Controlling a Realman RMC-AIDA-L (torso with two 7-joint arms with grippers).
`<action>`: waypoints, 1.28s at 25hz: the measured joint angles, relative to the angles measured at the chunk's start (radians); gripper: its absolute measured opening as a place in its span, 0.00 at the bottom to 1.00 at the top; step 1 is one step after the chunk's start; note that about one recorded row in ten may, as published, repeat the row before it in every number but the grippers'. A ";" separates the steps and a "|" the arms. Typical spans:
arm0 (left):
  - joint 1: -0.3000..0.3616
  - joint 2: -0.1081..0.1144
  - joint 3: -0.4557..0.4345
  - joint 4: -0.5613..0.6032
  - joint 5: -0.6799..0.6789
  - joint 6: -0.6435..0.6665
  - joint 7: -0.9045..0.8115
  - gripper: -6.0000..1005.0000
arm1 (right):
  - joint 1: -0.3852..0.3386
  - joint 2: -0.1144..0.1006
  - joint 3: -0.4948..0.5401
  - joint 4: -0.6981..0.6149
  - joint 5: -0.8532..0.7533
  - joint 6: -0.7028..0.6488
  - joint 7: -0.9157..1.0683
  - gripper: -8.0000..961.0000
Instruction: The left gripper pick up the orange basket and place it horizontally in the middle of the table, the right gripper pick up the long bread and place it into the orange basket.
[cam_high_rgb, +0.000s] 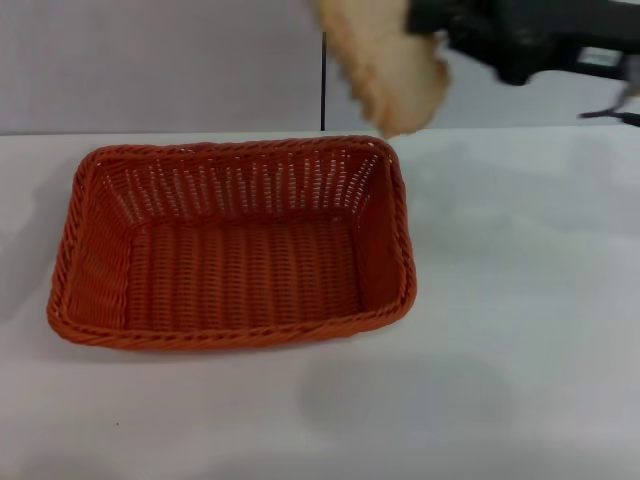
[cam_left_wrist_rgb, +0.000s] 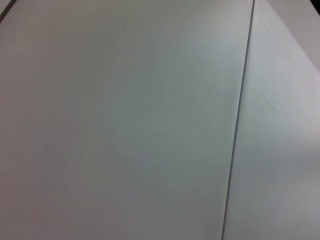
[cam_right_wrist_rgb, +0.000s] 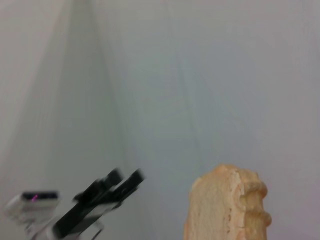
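The orange basket (cam_high_rgb: 232, 245) lies lengthwise on the white table (cam_high_rgb: 520, 300), left of centre, with nothing in it. The long bread (cam_high_rgb: 385, 65) hangs tilted in the air above the basket's far right corner, pale tan side showing. My right gripper (cam_high_rgb: 428, 25) comes in from the upper right and is shut on the bread's upper end. The bread's (cam_right_wrist_rgb: 227, 205) scalloped end also shows in the right wrist view. Far off in that view is the black left gripper (cam_right_wrist_rgb: 112, 187), off to the side. The left wrist view shows only a plain pale surface.
A pale wall with a dark vertical seam (cam_high_rgb: 323, 85) stands behind the table's far edge. Bare tabletop lies to the right of the basket and in front of it.
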 joint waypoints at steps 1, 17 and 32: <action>0.000 0.000 0.000 0.000 0.000 0.000 0.002 0.71 | 0.024 0.000 -0.015 0.024 -0.014 0.011 -0.007 0.05; -0.002 0.001 -0.003 0.000 -0.001 -0.008 0.010 0.63 | 0.132 0.019 -0.192 0.113 -0.128 0.168 -0.002 0.33; -0.011 0.000 -0.005 0.000 -0.002 -0.021 0.016 0.63 | -0.152 0.018 -0.168 -0.039 0.123 0.127 -0.166 0.73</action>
